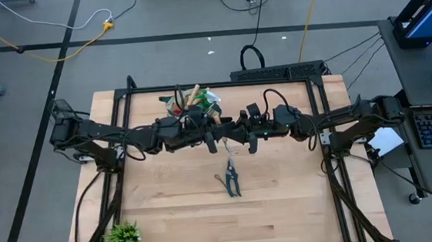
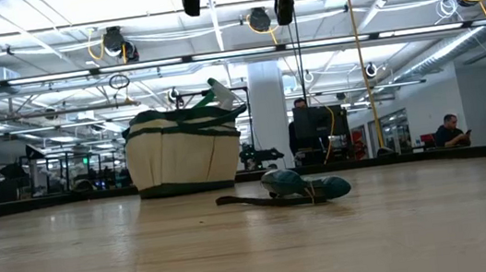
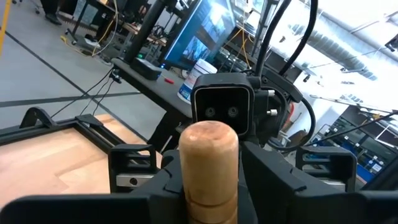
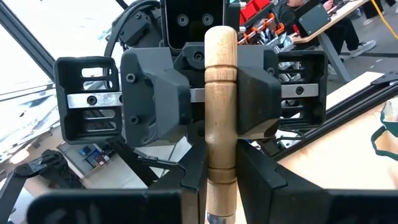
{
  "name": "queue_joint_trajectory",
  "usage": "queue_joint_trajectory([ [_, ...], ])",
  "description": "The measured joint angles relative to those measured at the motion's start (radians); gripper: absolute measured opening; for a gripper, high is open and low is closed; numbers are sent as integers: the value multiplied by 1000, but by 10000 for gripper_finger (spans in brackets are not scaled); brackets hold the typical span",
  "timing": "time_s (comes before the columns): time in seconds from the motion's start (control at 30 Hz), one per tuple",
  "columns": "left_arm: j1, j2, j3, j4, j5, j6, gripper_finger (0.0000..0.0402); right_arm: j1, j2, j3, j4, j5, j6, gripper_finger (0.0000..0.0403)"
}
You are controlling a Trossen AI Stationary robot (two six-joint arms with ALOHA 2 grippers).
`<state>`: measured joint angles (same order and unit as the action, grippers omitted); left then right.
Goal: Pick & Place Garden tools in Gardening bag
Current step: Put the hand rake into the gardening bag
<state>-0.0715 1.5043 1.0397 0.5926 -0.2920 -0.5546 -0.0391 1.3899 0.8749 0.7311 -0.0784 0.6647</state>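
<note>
Left gripper [image 4: 214, 93]: closing around the upper end of a wooden tool handle [image 4: 221, 106], not yet gripping it, raised above the table's middle.
Right gripper [image 3: 211, 180]: clamped on the same wooden handle, lower down (only this arm holds the tool so far, the two grippers head to head).
Held tool: only its pale turned-wood handle shows clearly in the wrist views; a slim metal end [image 1: 230, 152] hangs below the grippers in the high view, and its kind cannot be told.
Gardening bag [image 2: 182, 148]: upright on the far side of the table, just behind the left gripper, beige with dark green trim; wooden handles and green items stick out of its top.
Pruning shears [image 1: 231, 179]: flat on the bare wood in front of the two grippers, well apart from the bag, untouched.
Small leafy plant [image 1: 123, 236]: at the table's near left corner.
Table [image 1: 285, 208]: light wood, framed by black rails.
</note>
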Motion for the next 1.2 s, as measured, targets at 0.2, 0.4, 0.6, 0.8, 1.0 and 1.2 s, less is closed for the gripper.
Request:
queue_joint_trajectory([
  [0.2,0,0,0,-3,-1,-14,113,0,0,0,0,21,-21,51],
  [0.4,0,-2,0,-45,-5,-34,45,1,0,0,-6,20,-23,57],
  [0.6,0,-2,0,-53,2,-26,45,1,0,0,-11,19,-55,63],
  [0.8,12,-57,-1,-201,16,-10,44,-2,0,0,-41,-19,-103,88],
  [1.0,15,-160,-2,-382,-32,18,44,-3,0,1,-59,-20,-159,133],
  [1.2,10,-265,1,-580,-158,48,44,-4,-1,1,-135,-21,-235,181],
])
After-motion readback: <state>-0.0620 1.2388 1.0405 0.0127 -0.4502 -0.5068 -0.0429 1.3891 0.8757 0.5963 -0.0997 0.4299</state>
